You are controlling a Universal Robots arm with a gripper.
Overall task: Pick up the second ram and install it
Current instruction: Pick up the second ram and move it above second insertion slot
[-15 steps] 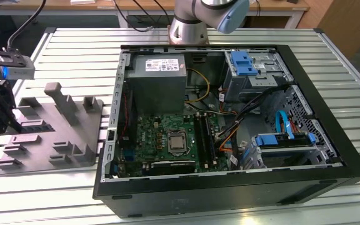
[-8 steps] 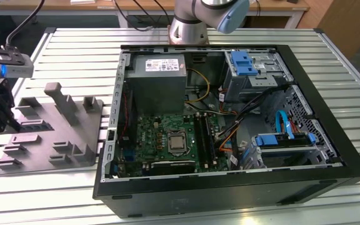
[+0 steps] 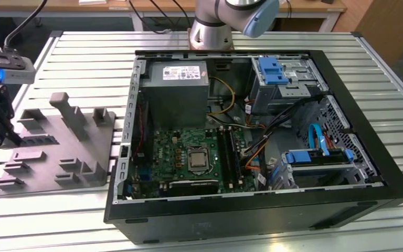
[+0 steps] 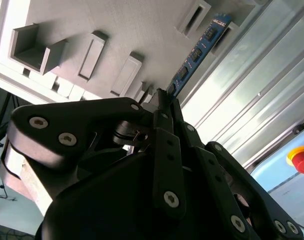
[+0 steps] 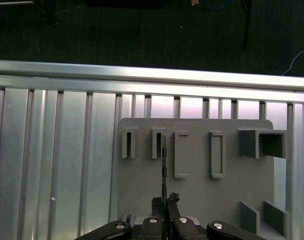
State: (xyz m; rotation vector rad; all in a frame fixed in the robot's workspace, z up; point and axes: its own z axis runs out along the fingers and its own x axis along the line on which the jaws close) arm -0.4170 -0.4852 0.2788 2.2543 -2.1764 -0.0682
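Slatted table, claw pinching second ram

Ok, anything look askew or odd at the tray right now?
Nothing stands out. The ram sits straight, on edge, in line with a slot of the tray, its near end between the jaws of the gripper. No damage shows.

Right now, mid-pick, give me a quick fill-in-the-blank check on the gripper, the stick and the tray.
1. The second ram is clamped in the ____.
2. Its far end is in the air above the fixture tray, whose colour is ____.
3. In the exterior view, the fixture tray lies on the exterior view's ____ of the computer case.
Missing words: gripper; grey; left.
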